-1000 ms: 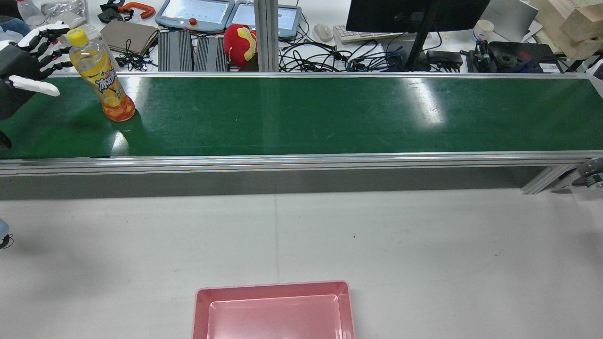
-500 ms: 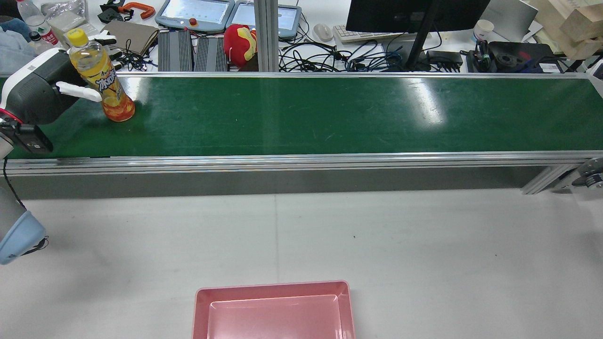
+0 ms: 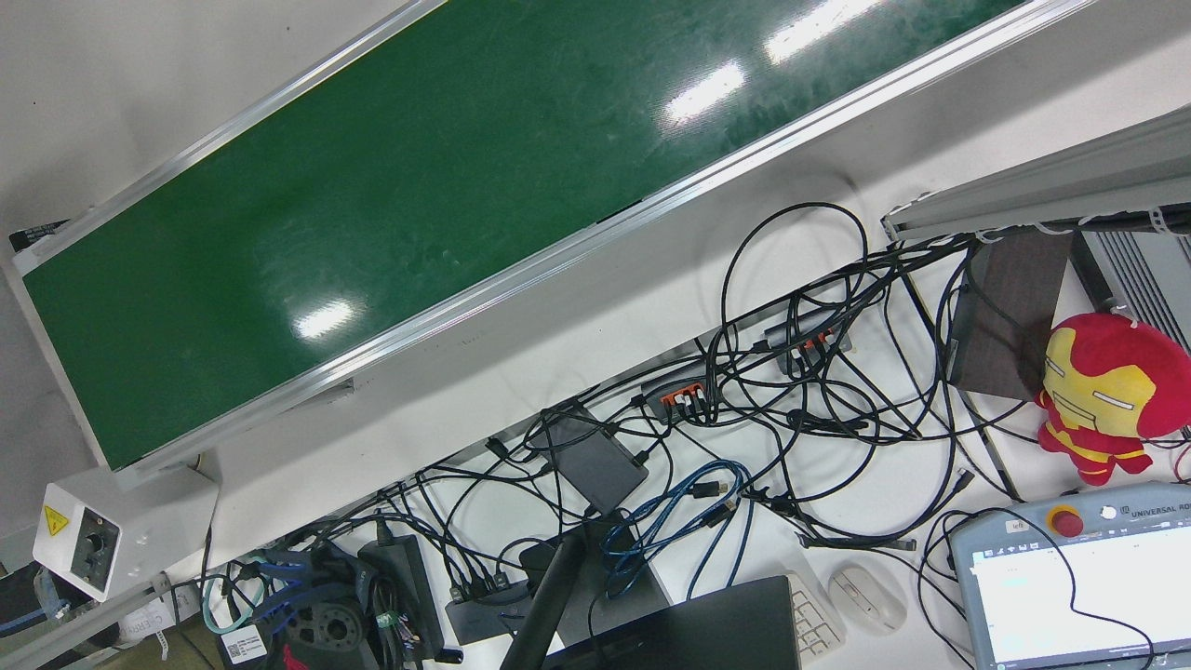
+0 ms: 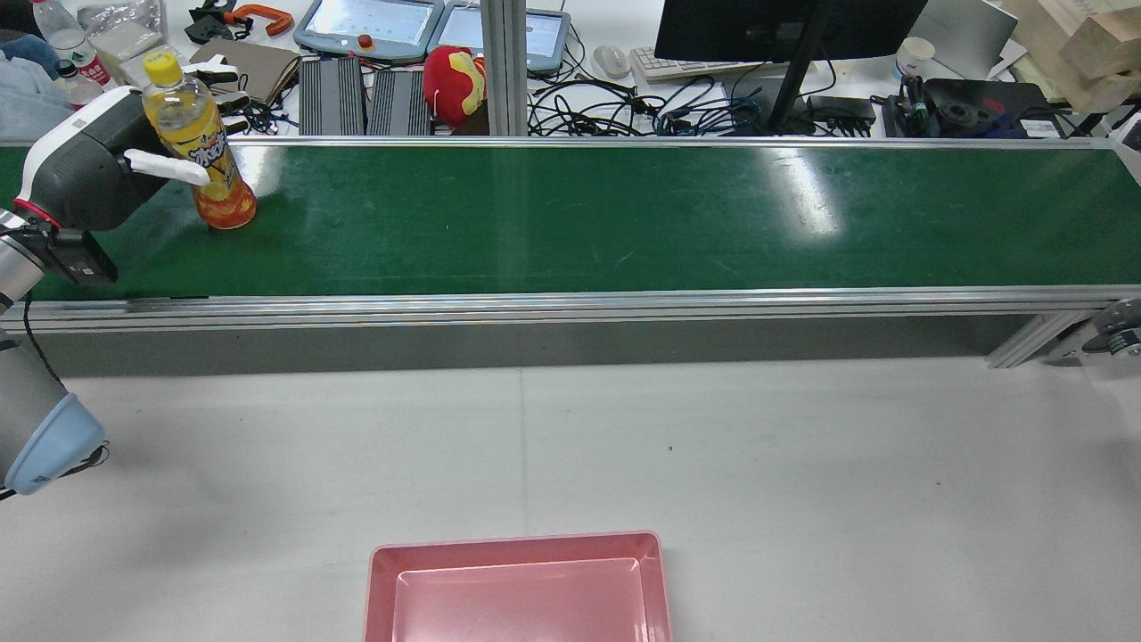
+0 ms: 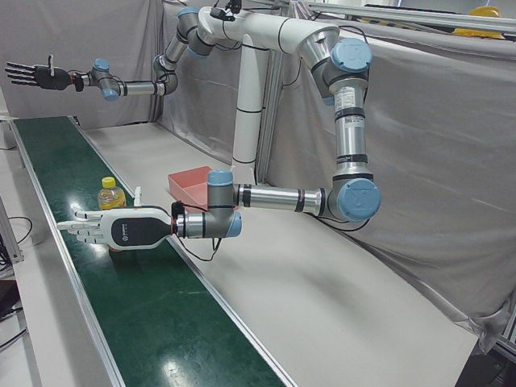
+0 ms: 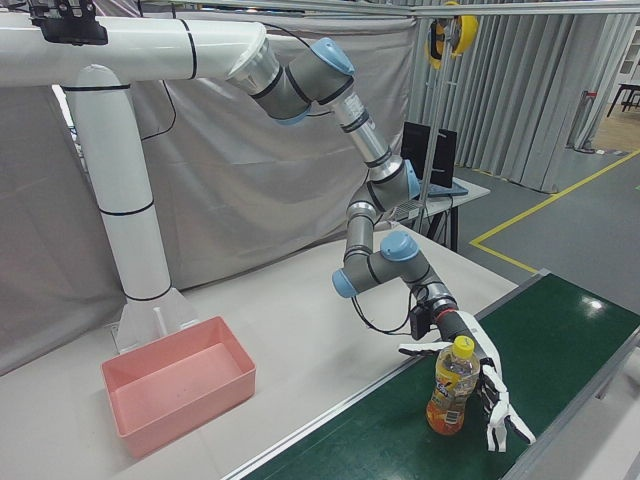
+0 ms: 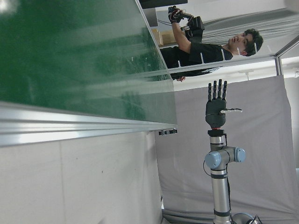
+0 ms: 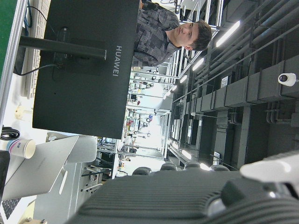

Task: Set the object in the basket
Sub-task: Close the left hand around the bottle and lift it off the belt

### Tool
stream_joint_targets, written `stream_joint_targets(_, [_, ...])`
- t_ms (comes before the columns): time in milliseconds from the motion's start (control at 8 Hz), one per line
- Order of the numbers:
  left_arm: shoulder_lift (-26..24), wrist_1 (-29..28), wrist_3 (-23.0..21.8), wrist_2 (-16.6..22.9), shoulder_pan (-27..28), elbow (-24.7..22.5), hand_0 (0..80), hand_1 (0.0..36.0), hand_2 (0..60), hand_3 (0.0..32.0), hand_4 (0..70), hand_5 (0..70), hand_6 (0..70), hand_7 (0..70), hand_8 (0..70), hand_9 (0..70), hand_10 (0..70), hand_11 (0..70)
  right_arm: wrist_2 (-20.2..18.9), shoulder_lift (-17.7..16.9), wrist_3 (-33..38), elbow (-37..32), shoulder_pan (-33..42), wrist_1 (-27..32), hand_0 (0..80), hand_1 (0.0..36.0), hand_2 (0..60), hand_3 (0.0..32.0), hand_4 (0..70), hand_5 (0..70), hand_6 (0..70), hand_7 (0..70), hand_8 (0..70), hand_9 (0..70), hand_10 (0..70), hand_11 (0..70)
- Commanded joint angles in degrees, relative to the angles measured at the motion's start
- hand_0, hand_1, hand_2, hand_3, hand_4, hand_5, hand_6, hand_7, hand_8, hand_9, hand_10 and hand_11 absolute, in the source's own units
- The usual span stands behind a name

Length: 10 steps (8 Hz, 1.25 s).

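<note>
Orange-drink bottle (image 4: 201,147) w/ yellow cap stands upright on the green conveyor belt (image 4: 570,218), near its left end in rear view. Left hand (image 4: 107,174) is right beside it, fingers spread wide and curving round the bottle's middle, one white finger (image 4: 169,167) across the label front; whether they actually touch the bottle can't be told. In right-front view the bottle (image 6: 450,388) sits between the splayed fingers of the hand (image 6: 478,385), not clamped.

Right hand (image 5: 36,76) is raised well apart at the belt's far end, flat, fingers straight and apart, holding nothing.

Bottle: clear plastic, ribbed orange base, glossy label. Belt: matte green w/ glare patches, aluminium side rails. Pink plastic basket (image 4: 517,584), rectangular, smooth walls, sits on the grey table (image 4: 802,464) well apart from the bottle.
</note>
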Motion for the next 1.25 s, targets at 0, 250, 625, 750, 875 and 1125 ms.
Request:
stream_joint_targets(0, [-0.35,3.78,-0.86,-4.08,0.13,0.04,57.5,16.7,12.5,0.0,35.7,70.0,25.5,26.8,41.7,53.3,49.3,70.0,0.0,0.0,0.0,0.0,-0.09,0.0,0.0,0.0,0.0,0.0,0.0,0.0,0.0,0.0,0.0,0.0,0.0,0.0])
stream_joint_targets(250, [-0.44,4.58,-0.94,-3.91,0.21,-0.4,54.7,17.5,42.8,0.0,40.9,70.0,54.2,51.5,70.0,70.0,68.0,70.0,0.0,0.0,0.0,0.0,0.0,0.0,0.0,0.0,0.0,0.0,0.0,0.0,0.0,0.0,0.0,0.0,0.0,0.0])
stream_joint_targets(625, [-2.62,6.33,-0.68,-3.65,0.21,-1.01,52.0,17.5,56.9,0.0,41.3,70.0,58.4,54.8,70.0,70.0,70.0,70.0,0.0,0.0,0.0,0.0,0.0,0.0,0.0,0.0,0.0,0.0,0.0,0.0,0.0,0.0,0.0,0.0,0.0,0.0])
stream_joint_targets(750, [-3.07,7.3,-0.68,-3.47,0.21,-2.49,52.4,17.6,55.1,0.0,39.9,70.0,56.4,53.2,70.0,70.0,70.0,70.0,0.0,0.0,0.0,0.0,0.0,0.0,0.0,0.0,0.0,0.0,0.0,0.0,0.0,0.0,0.0,0.0,0.0,0.0])
stream_joint_targets(875, [-3.69,10.7,-0.59,-3.21,1.08,-6.69,52.1,17.5,53.8,0.0,39.3,70.0,55.3,52.4,70.0,70.0,69.1,70.0,0.0,0.0,0.0,0.0,0.0,0.0,0.0,0.0,0.0,0.0,0.0,0.0,0.0,0.0,0.0,0.0,0.0,0.0])
stream_joint_targets(1125, [-7.27,16.42,-0.5,2.47,5.82,-10.59,51.2,17.2,57.1,0.0,40.0,70.0,57.4,54.3,70.0,70.0,68.7,70.0,0.0,0.0,0.0,0.0,-0.09,0.0,0.0,0.0,0.0,0.0,0.0,0.0,0.0,0.0,0.0,0.0,0.0,0.0])
